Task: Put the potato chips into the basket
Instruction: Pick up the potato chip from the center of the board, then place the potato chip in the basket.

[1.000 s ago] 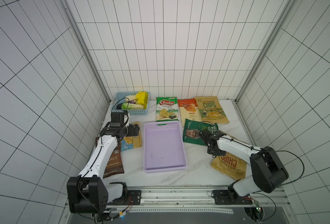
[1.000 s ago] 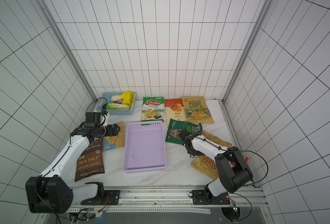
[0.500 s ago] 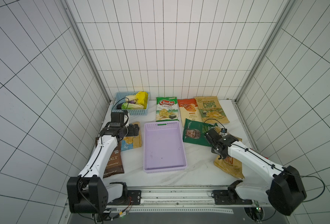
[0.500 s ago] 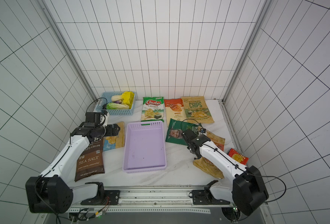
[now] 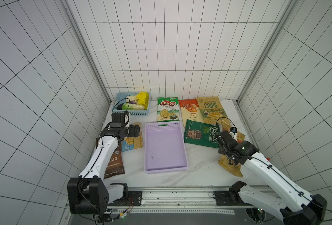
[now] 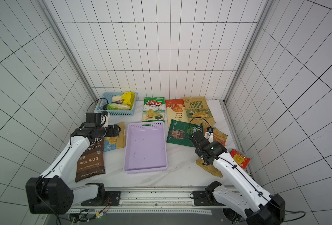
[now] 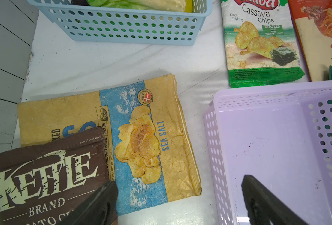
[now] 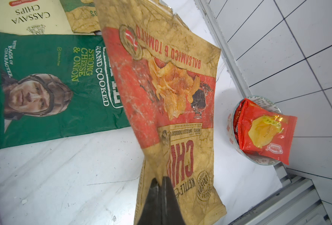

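R pincer (image 8: pixel 160 184) pinches tomato CHIPS bag (image 8: pixel 167 78); L pincer (image 7: pixel 179 180) spread wide by basket (image 7: pixel 258 91)

A lab robot cell: white grid-lined wall panels (image 5: pixel 161 58) box in the white marble-look tabletop (image 5: pixel 200 169) at nine, twelve and three o'clock; a grey metal mounting rail (image 5: pixel 180 196) spans six.

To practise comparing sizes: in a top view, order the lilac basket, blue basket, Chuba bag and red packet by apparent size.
Largest first: lilac basket, blue basket, Chuba bag, red packet. The red packet lies nearer the camera yet looks smallest.
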You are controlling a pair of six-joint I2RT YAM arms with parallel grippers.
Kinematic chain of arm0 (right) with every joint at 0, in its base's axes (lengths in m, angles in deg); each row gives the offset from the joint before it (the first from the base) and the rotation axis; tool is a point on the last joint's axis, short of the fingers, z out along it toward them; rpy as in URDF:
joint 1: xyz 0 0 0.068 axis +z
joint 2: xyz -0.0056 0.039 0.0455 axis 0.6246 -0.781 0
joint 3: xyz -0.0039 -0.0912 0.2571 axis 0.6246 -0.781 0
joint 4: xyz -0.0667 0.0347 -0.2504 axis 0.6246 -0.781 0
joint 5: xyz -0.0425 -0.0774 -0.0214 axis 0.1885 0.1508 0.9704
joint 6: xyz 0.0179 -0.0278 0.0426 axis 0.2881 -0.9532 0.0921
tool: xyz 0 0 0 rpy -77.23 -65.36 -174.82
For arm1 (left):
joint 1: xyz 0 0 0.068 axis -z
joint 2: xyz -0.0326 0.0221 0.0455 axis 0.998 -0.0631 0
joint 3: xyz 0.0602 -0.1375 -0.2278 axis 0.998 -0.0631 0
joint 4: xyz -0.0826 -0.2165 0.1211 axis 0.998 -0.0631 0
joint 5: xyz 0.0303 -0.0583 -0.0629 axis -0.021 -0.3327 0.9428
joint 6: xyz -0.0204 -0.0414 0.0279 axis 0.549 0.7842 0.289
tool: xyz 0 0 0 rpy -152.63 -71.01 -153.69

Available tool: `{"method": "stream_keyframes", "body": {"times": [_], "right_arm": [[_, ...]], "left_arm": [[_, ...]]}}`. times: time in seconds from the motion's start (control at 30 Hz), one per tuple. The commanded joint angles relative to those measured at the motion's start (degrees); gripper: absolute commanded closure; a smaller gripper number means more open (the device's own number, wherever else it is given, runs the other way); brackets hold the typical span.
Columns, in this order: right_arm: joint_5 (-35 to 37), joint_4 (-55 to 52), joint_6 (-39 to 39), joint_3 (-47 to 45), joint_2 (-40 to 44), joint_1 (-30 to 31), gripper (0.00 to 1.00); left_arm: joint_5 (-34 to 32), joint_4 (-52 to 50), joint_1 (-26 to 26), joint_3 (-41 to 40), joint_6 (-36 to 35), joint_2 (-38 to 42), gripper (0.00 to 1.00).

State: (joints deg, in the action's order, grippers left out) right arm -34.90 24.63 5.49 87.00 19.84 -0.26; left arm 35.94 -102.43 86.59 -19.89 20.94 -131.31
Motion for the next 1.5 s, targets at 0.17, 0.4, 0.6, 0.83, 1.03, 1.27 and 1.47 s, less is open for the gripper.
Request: {"method": "stream_keyframes", "body": {"times": [0.17,0.4,0.6,0.83,1.03,1.27,1.47], "right_arm": [[8.55,-5.56,-1.32,16.5,-6.29,10.1,1.0],[10.93,-6.16,-0.45,29.28,-15.69,20.93,1.0],[11.89,-6.23,-0.48,40.99,-28.25,28.34,1.0],[8.49,-3.66,-2.18,52.73,-41.9,31.93,1.0],[5.49,-4.43,-1.99,63.34,-51.14,32.87,1.0],[8.1,-6.71,4.39,69.99,-55.66,35.27,1.0],[8.84,-13.65,12.16,79.73,-60.65,36.48,1.0]], "left_arm": [[-0.14,1.45,0.05,-0.25,0.24,-0.42,0.02],[-1.28,1.41,0.06,-0.05,0.59,-0.5,0.02],[-2.21,1.41,0.06,-0.07,0.68,-0.02,0.02],[-4.21,1.85,-0.25,-0.1,1.24,0.2,0.02],[-7.46,1.81,-2.41,0.78,2.76,-0.32,0.02],[-10.56,2.11,-4.42,1.47,3.71,-0.41,0.02],[-12.31,2.1,-4.51,2.1,4.19,-0.6,0.02]]}}
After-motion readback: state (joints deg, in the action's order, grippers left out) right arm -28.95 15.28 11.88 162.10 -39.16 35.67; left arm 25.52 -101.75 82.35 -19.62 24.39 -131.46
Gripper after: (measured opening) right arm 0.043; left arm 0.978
